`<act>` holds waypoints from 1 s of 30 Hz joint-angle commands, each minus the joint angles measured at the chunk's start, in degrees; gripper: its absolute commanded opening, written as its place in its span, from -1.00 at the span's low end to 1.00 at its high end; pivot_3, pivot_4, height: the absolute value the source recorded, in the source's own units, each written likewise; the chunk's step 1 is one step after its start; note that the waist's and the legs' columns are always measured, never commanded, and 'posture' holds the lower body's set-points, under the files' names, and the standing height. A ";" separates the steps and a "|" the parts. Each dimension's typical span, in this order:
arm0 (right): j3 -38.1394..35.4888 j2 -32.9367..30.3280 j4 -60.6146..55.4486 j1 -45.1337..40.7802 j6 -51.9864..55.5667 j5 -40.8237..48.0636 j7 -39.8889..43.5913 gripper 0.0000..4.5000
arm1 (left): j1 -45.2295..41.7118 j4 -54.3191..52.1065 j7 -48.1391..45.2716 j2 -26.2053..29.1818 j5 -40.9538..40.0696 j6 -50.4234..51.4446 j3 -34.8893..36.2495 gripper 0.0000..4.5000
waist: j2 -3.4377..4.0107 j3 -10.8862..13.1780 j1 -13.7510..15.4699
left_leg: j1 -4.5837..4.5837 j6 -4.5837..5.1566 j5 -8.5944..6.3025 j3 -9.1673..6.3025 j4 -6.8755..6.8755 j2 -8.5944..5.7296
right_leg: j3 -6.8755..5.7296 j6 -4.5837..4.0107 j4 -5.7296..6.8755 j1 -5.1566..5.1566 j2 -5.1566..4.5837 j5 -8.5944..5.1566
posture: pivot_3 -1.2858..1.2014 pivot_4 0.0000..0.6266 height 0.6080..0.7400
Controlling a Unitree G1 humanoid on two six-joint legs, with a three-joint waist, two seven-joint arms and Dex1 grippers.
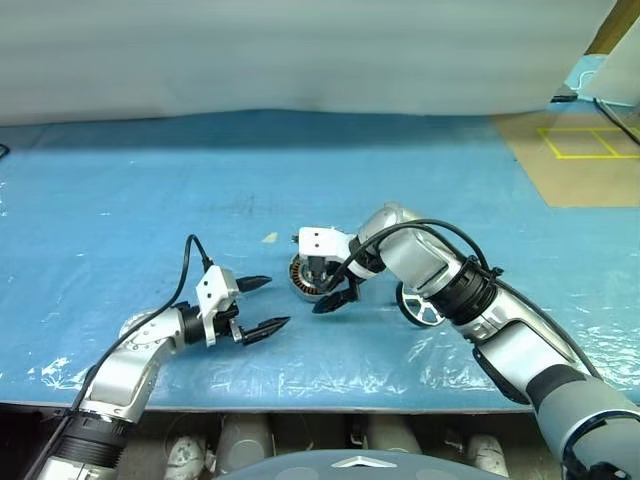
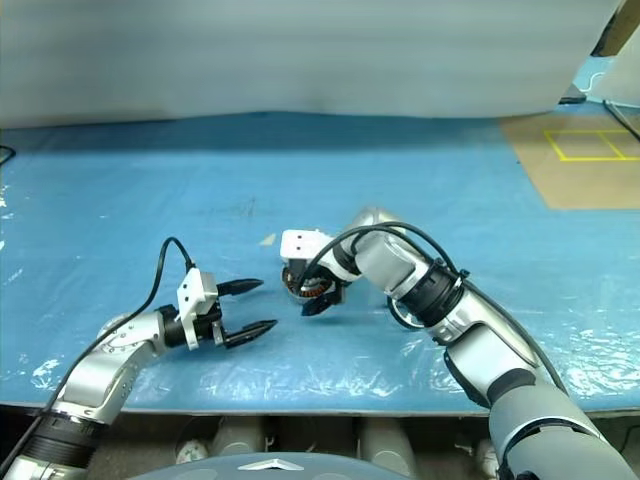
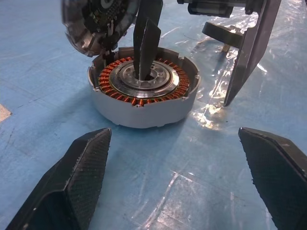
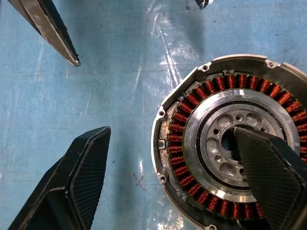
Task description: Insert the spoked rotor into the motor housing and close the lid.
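The right end effector (image 1: 331, 291) blocks the housing (image 3: 144, 91) from above, one finger (image 3: 146, 45) in its open centre, while bare table (image 1: 150, 190) lies toward the far and left edges.

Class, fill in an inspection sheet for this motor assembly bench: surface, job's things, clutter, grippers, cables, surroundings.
Surface: blue plastic sheet, wrinkled and glossy near the front edge.
Job's things: motor housing sits open, copper windings showing, no rotor in it; spoked rotor lies on the sheet beside the right arm.
Clutter: small pale scrap on the sheet.
Grippers: left gripper open, empty, aimed at the housing; right gripper open, one finger over the housing's silver centre, the other outside its wall.
Cables: black cable loops over the left wrist; another runs along the right arm.
Surroundings: white backdrop behind; brown floor with yellow tape at far right.
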 commanded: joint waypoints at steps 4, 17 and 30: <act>-2.05 -3.97 -2.96 -1.24 -0.20 3.95 -0.13 0.93 | -2.27 0.14 -0.25 -0.16 0.49 -1.09 0.30 1.00 | 0.02 0.01 0.17 | -0.66 -0.21 0.13 0.11 0.01 0.00 | -0.11 -0.47 -0.02 -0.51 0.01 0.28 | 0.03 -0.52 1.00; -8.14 -13.80 -13.98 -0.34 -3.98 13.15 3.48 0.93 | -4.53 3.51 -2.99 0.79 0.34 -2.16 1.13 1.00 | 0.12 0.14 0.28 | -0.75 -0.21 0.13 0.15 -0.01 0.01 | -0.14 -0.47 -0.13 -0.55 0.02 0.28 | 0.03 -0.52 1.00; -21.63 -25.08 -25.90 13.53 -1.11 25.98 0.22 0.93 | -5.37 5.28 -3.51 -0.02 0.79 -3.82 0.50 1.00 | 0.11 0.14 1.72 | -0.74 -0.18 0.11 0.17 0.00 0.02 | -0.14 -0.47 -0.21 -0.51 0.02 0.28 | 0.03 -0.52 1.00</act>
